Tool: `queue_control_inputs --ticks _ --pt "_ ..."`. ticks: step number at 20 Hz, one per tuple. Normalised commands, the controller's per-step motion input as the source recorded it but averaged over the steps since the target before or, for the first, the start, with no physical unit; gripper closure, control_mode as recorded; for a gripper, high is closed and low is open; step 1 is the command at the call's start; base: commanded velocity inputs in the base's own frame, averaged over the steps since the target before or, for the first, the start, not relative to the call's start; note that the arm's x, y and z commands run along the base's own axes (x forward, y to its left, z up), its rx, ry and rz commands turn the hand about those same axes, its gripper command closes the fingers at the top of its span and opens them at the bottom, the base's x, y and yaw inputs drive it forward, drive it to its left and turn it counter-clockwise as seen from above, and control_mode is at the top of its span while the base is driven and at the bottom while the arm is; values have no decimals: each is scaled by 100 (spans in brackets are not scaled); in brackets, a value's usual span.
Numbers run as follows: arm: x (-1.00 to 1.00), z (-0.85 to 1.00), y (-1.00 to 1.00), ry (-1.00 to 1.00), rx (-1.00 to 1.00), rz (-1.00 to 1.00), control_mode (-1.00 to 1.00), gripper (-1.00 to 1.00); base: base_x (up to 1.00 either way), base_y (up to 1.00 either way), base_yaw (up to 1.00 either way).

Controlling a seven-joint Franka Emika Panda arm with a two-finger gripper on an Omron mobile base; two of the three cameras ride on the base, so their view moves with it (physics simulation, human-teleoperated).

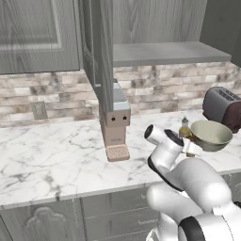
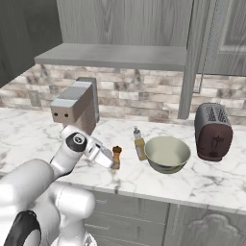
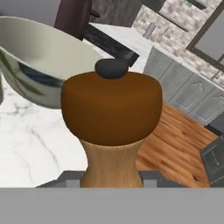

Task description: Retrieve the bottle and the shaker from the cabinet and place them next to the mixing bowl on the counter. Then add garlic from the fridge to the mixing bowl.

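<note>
Shaker (image 2: 116, 157) is standing upright on the marble counter (image 2: 202, 180), near its front edge, and the gripper (image 2: 113, 163) is clamping it at the lower body. Hand view is showing the shaker (image 3: 111, 127) close up: brown-orange domed head, dark knob on top, paler wooden waist running down between the finger tips. Contact itself is hidden at the bottom of that view, but the jaws are sitting closed on the mill's base.

Right base view is giving the clean layout: bottle (image 2: 139, 144) is standing just beside the shaker toward the back, and the mixing bowl (image 2: 167, 153) is sitting just beside the bottle, all three in a row toward the right end of the counter. Left base view is masking most of this, with the arm's wrist covering the shaker; only the bottle (image 1: 184, 128) top and the mixing bowl (image 1: 211, 135) are poking out past it.

Hand view is also catching the mixing bowl (image 3: 43, 61) rim and inner wall right behind the shaker, plus wood floor beyond the counter's front edge.

Toaster (image 2: 214, 130) is sitting past the bowl, near the back wall. Coffee machine (image 2: 76, 105) is standing mid-counter against the backsplash. Cabinet (image 2: 115, 55) above is hanging open, its grey shelf bare.
</note>
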Motion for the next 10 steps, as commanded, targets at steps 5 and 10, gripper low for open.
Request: queue_control_inputs --ticks 5,10 --pt "28 -91 0 0 0 -4 -100 100 0 0 0" --pt "3 -22 2 -24 0 -3 -100 100 0 0 0"
